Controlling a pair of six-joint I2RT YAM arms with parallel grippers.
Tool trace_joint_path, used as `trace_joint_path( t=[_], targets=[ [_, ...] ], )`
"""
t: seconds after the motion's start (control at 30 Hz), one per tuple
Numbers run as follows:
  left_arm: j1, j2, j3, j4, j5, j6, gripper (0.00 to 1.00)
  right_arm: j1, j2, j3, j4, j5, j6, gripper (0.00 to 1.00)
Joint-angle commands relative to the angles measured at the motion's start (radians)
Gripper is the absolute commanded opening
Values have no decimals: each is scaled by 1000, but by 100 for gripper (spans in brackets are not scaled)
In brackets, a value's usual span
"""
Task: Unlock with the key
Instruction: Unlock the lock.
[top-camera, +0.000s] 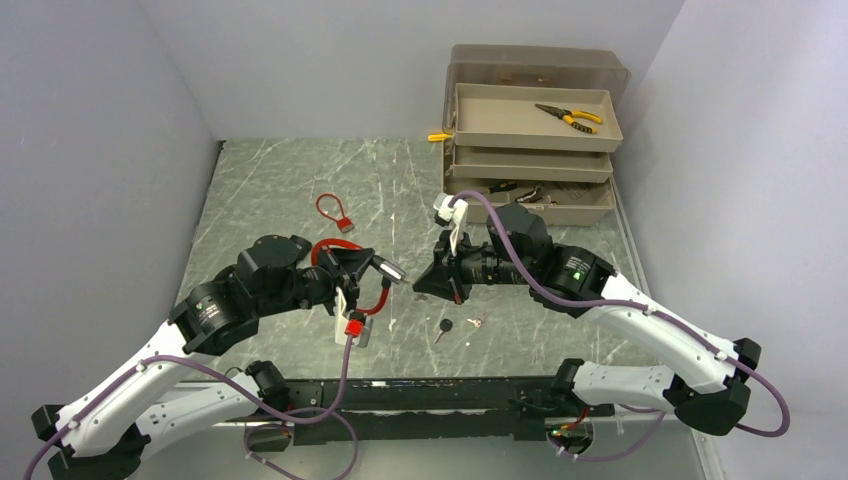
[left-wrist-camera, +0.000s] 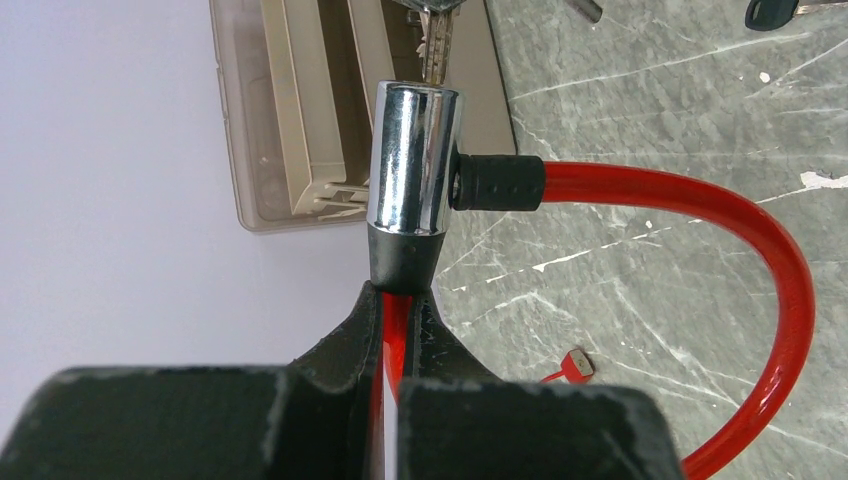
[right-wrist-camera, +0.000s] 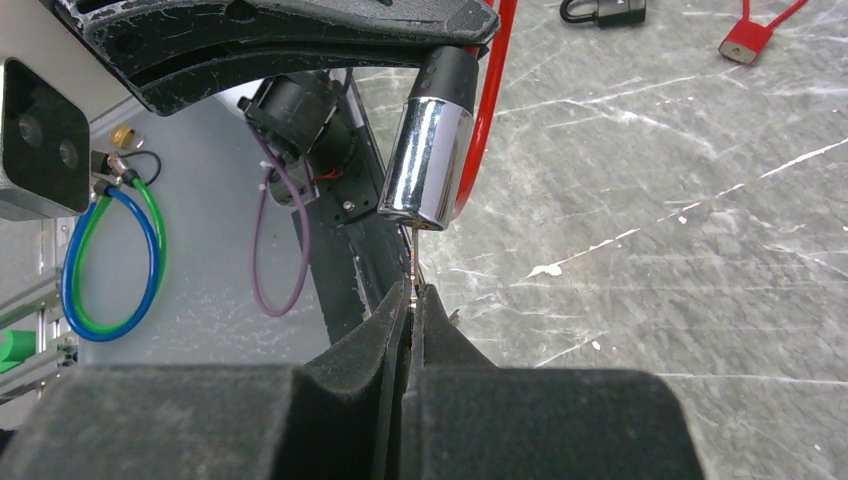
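Note:
A red cable lock (top-camera: 345, 247) with a chrome cylinder (top-camera: 391, 270) is held above the table. My left gripper (top-camera: 352, 272) is shut on the red cable just behind the cylinder, as the left wrist view (left-wrist-camera: 398, 312) shows. In that view the cylinder (left-wrist-camera: 413, 160) stands upright and a silver key (left-wrist-camera: 436, 45) enters its far end. My right gripper (top-camera: 433, 280) is shut on that key; in the right wrist view (right-wrist-camera: 412, 292) its thin blade (right-wrist-camera: 413, 255) reaches the cylinder's (right-wrist-camera: 430, 160) keyhole end.
A black-headed key (top-camera: 443, 327) and a small silver key (top-camera: 474, 322) lie on the table near the front. A small red padlock (top-camera: 335, 212) lies behind the left gripper. A tan tiered toolbox (top-camera: 530, 130) with pliers (top-camera: 568, 117) stands at the back right.

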Motion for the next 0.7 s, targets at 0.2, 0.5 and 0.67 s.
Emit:
trace_joint_path(
  t=[0.2,0.5,0.67],
  targets=[
    [-3,-20,19,61,41,7,0,-9,-14,35,50,54,-13,0],
    [-2,-18,22,57,45,10,0,-17,-28,35,50,68,-14,0],
    [-1,-21,20,53,44,12,0,-19,-26,53,42,56,-17,0]
  ],
)
